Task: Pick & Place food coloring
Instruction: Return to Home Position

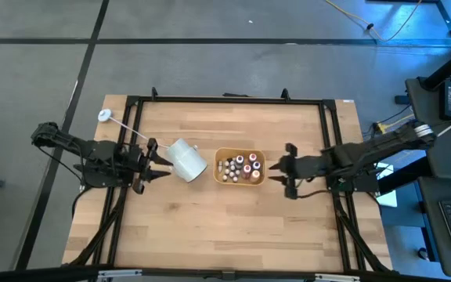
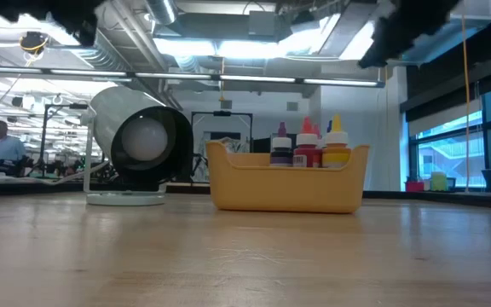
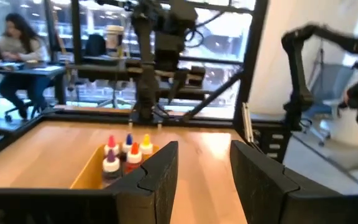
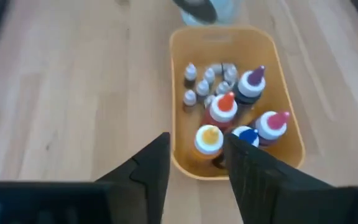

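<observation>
The food coloring bottles [image 4: 224, 107] stand upright in the yellow-orange tray [image 4: 174, 68] at the table's middle: several tiny whitish ones at its left end, larger ones with purple, orange, yellow, blue and pink caps at its right end. In the high view the bottles [image 1: 239, 167] fill the tray [image 1: 217, 157]. My right gripper [image 4: 196, 160] [image 1: 283, 168] hovers open just right of the tray, above table height. My left gripper [image 3: 202, 171] [image 1: 161, 164] is open beside the white lamp [image 1: 186, 159], with nothing between its fingers.
The white lamp stands on its base left of the tray [image 2: 284, 188], its mouth toward the near edge. A small white piece on a thin stem [image 1: 105, 116] sits near the far-left corner. Bare wood lies along the near side. A person sits in the room beyond.
</observation>
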Robot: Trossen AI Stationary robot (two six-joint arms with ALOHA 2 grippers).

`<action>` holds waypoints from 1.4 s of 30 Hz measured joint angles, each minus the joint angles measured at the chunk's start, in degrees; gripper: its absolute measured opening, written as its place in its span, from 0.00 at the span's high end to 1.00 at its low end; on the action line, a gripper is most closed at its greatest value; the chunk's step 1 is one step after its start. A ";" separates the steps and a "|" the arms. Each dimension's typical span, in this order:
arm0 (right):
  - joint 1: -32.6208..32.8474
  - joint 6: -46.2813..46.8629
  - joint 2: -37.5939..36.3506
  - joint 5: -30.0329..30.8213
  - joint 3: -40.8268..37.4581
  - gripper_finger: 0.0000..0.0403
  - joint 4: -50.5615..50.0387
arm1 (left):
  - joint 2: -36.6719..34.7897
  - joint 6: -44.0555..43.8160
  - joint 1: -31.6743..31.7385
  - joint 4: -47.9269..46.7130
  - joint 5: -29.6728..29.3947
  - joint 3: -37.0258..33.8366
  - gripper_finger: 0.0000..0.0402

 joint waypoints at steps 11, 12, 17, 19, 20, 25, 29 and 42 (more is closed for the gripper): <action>-1.03 0.03 -22.88 4.51 -27.06 0.62 20.21 | -21.30 0.31 4.38 -9.65 3.63 -3.82 0.65; -1.31 0.04 -24.81 4.49 -28.41 0.62 20.86 | -21.16 0.30 4.61 -9.76 3.72 -3.73 0.65; -2.32 -2.40 -34.78 4.41 -34.31 0.62 26.40 | -21.11 1.63 5.20 -10.36 5.31 -3.79 0.65; -2.84 -3.76 -38.79 4.38 -36.31 0.62 28.08 | -21.20 1.78 5.37 -10.79 4.60 -4.67 0.65; -3.05 -4.44 -40.68 4.40 -37.00 0.62 28.57 | -21.22 1.78 5.44 -11.05 4.63 -4.76 0.65; -4.10 -5.49 -49.01 4.40 -41.29 0.62 29.84 | -21.22 0.56 5.72 -6.88 5.11 -8.80 0.65; -4.21 -7.47 -54.58 4.38 -44.61 0.62 32.19 | -21.27 0.76 5.72 -2.23 5.24 -11.39 0.65; -4.25 -13.66 -64.04 8.14 -48.44 0.62 31.67 | -21.27 -0.62 5.72 0.37 4.72 -15.41 0.65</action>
